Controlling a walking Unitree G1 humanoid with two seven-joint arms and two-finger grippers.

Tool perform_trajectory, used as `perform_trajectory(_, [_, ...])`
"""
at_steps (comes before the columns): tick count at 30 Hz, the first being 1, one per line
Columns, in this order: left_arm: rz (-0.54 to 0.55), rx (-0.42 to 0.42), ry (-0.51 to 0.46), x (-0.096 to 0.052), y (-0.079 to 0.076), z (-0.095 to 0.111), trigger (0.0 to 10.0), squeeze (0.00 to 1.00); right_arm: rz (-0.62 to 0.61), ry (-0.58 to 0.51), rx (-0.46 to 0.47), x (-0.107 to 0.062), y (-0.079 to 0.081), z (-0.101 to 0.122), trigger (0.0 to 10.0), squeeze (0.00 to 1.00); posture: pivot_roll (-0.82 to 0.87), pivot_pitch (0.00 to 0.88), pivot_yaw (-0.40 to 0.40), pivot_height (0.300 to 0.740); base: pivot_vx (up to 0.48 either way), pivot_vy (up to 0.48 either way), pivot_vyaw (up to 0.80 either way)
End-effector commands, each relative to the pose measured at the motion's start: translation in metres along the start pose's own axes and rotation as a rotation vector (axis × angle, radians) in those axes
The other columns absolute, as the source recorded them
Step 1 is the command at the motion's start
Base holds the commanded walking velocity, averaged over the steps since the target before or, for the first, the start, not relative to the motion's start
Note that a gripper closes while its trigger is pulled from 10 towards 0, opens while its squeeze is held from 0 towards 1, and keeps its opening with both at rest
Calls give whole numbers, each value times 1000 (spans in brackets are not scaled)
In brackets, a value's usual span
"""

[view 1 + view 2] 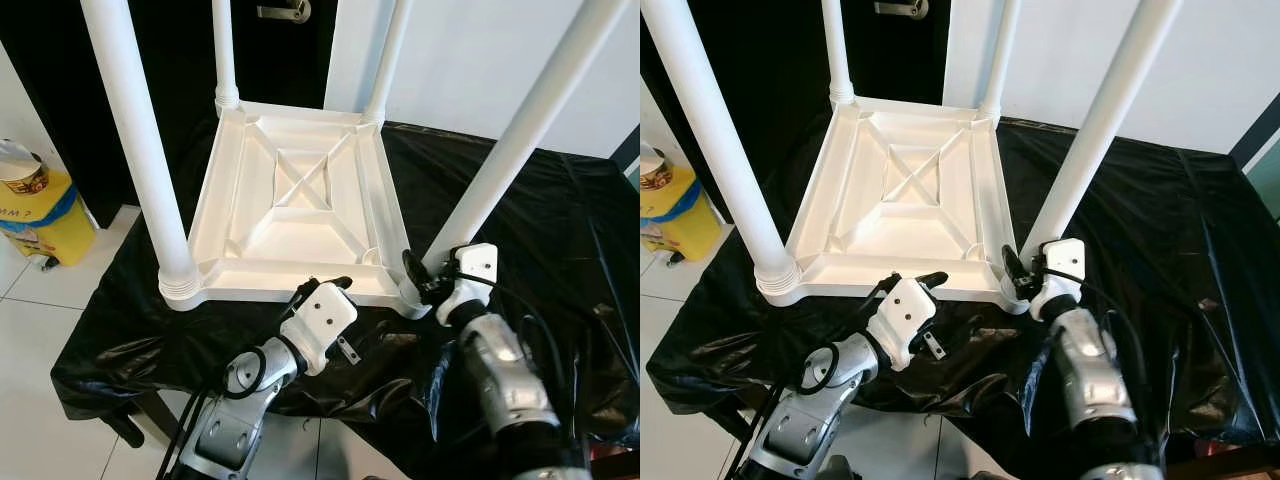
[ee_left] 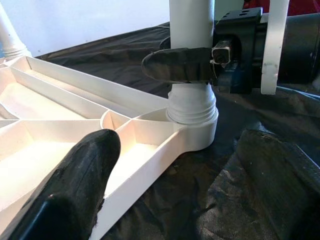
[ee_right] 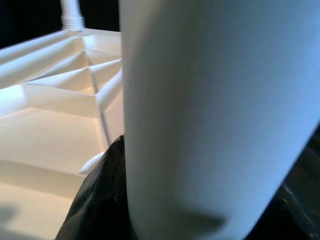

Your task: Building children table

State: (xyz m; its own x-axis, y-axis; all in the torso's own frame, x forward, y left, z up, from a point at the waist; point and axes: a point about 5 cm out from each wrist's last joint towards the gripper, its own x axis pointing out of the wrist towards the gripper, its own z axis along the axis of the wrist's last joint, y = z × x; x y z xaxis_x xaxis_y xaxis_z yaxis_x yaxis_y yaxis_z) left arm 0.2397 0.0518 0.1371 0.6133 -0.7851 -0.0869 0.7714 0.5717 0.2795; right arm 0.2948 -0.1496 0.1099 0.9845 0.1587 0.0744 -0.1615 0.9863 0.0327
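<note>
Seating the last leg (image 1: pixel 500 165): right claw (image 1: pixel 418 277) grips it at the near right socket of the upturned tabletop (image 1: pixel 300 200) on the counter (image 1: pixel 560 230). Left claw (image 1: pixel 318 290), open, rests at the rim. Next, likely twisting it tight.

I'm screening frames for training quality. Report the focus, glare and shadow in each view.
Left eye view and right eye view: sharp, evenly lit, soft sheen on the black plastic sheet. Left wrist view: table leg and right gripper in focus, the near left gripper finger soft. Right wrist view: the leg fills the foreground, blurred and shaded; the tabletop underside behind is bright, nearly washed out.
</note>
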Motion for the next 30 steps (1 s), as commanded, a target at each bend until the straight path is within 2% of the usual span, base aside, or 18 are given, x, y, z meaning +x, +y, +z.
perform_trajectory(1, [56, 9, -5, 2, 2, 3, 10000, 0, -39, 112, -21, -8, -3, -21, 10000, 0, 217, 59, -168, 740, 0, 0, 0])
perform_trajectory(3, [56, 10, -7, 3, 2, 4, 10000, 0, -68, 112, -19, -9, 0, -21, 10000, 0, 218, 61, -168, 740, 0, 0, 0])
perform_trajectory(5, [59, 21, -13, 6, 7, 7, 10000, 0, -93, 89, -38, -10, 9, -16, 10000, 0, 220, 81, -178, 740, 0, 0, 0])
perform_trajectory(8, [53, 39, -16, 8, 13, 11, 10000, 0, -129, 64, -44, -7, 11, -9, 10000, 0, 214, 104, -162, 740, 0, 0, 0])
perform_trajectory(13, [35, 64, -21, 11, 16, 14, 10000, 0, -180, 47, -43, -5, 10, -4, 10000, 0, 217, 99, -162, 740, 0, 0, 0])
perform_trajectory(25, [-3, 76, -42, 15, 13, 15, 10000, 0, -212, 35, -52, 4, 8, 3, 10000, 0, 208, 90, -180, 740, 0, 0, 0])
perform_trajectory(26, [26, 59, -50, 16, 17, 16, 10000, 0, -216, 34, -51, 5, 8, 4, 10000, 98, 202, 98, -173, 740, 0, 0, 0])
perform_trajectory(27, [49, 43, -57, 17, 19, 17, 10000, 0, -222, 32, -49, 5, 8, 5, 10000, 490, 202, 96, -172, 740, 0, 0, 0])
perform_trajectory(28, [49, 43, -57, 17, 19, 17, 10000, 0, -222, 32, -49, 5, 8, 5, 10000, 490, 202, 96, -172, 740, 0, 0, 0])
perform_trajectory(29, [65, 36, -65, 19, 21, 19, 10000, 0, -224, 32, -35, 5, 9, 5, 10000, 1000, 199, 99, -168, 740, 0, 0, 0])
perform_trajectory(30, [71, 31, -72, 21, 22, 21, 10000, 0, -225, 24, -28, 4, 11, 6, 10000, 1000, 195, 100, -160, 740, 0, 0, 0])
